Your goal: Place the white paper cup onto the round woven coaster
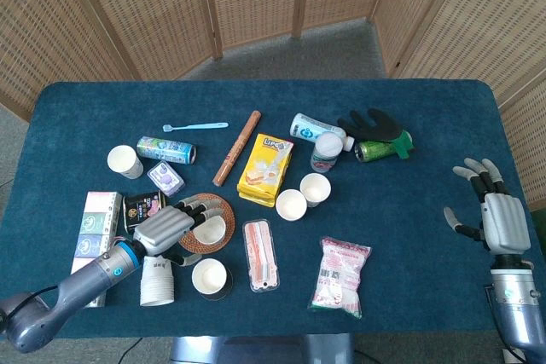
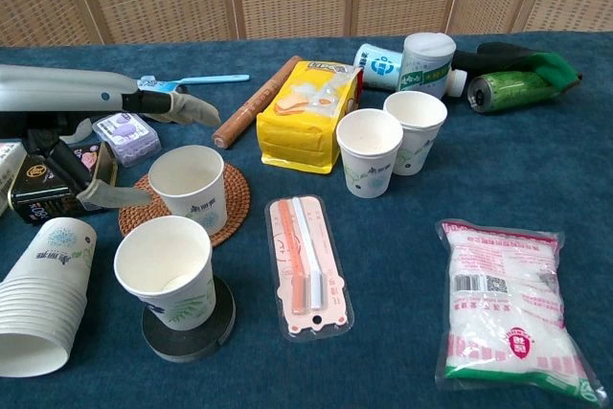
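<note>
A white paper cup (image 1: 209,229) (image 2: 189,186) stands upright on the round woven coaster (image 1: 224,207) (image 2: 234,204). My left hand (image 1: 169,227) (image 2: 105,110) is just left of that cup, empty, with its fingers (image 2: 194,109) stretched past the cup's far side and the thumb (image 2: 113,195) low by the coaster's left rim. I cannot tell whether it touches the cup. My right hand (image 1: 499,219) hovers far off at the table's right edge, fingers spread and holding nothing; the chest view does not show it.
Another cup (image 2: 165,270) sits on a dark round coaster (image 2: 218,323), with a lying stack of cups (image 2: 40,294) to its left. Two cups (image 2: 369,150) stand beside the yellow packet (image 2: 302,112). A black tin (image 2: 38,184), a razor pack (image 2: 305,261) and a white bag (image 2: 508,299) lie nearby.
</note>
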Robot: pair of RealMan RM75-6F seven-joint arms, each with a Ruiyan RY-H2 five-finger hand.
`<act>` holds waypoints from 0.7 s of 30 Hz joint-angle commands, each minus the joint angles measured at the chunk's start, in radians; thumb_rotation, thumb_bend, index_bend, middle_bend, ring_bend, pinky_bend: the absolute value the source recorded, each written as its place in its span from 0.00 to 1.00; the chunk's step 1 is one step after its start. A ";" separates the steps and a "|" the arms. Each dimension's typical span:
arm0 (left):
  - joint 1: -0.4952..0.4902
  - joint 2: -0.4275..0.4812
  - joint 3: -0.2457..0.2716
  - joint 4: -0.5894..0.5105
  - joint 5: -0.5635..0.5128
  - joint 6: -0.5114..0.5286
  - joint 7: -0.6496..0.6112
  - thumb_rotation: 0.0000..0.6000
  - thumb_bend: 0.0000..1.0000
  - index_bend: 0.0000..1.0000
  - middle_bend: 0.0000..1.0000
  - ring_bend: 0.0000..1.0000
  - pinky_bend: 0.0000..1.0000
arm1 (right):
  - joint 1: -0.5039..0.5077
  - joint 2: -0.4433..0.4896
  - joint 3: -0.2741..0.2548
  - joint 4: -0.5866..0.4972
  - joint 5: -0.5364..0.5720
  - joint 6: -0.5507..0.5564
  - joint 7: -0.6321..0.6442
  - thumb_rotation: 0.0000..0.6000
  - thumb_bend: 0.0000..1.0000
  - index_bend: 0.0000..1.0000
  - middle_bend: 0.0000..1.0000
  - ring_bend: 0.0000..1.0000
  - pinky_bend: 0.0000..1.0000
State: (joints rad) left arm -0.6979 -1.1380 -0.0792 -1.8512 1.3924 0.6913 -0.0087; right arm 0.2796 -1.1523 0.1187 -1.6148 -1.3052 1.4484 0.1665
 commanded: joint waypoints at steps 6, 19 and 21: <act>-0.027 -0.069 0.024 0.035 -0.080 -0.005 0.091 0.82 0.38 0.00 0.00 0.00 0.00 | -0.020 0.010 0.015 0.009 -0.021 -0.002 0.030 1.00 0.35 0.22 0.15 0.01 0.30; -0.028 -0.097 0.022 0.058 -0.110 0.041 0.080 0.82 0.38 0.00 0.00 0.00 0.00 | -0.046 0.024 0.033 0.010 -0.027 -0.013 0.042 1.00 0.35 0.22 0.16 0.00 0.30; -0.028 -0.096 0.023 0.062 -0.105 0.044 0.071 0.82 0.38 0.00 0.00 0.00 0.00 | -0.049 0.024 0.035 0.010 -0.029 -0.015 0.041 1.00 0.35 0.22 0.15 0.00 0.30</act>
State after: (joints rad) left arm -0.7266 -1.2344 -0.0563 -1.7908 1.2856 0.7338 0.0643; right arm 0.2311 -1.1286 0.1538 -1.6053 -1.3340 1.4340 0.2074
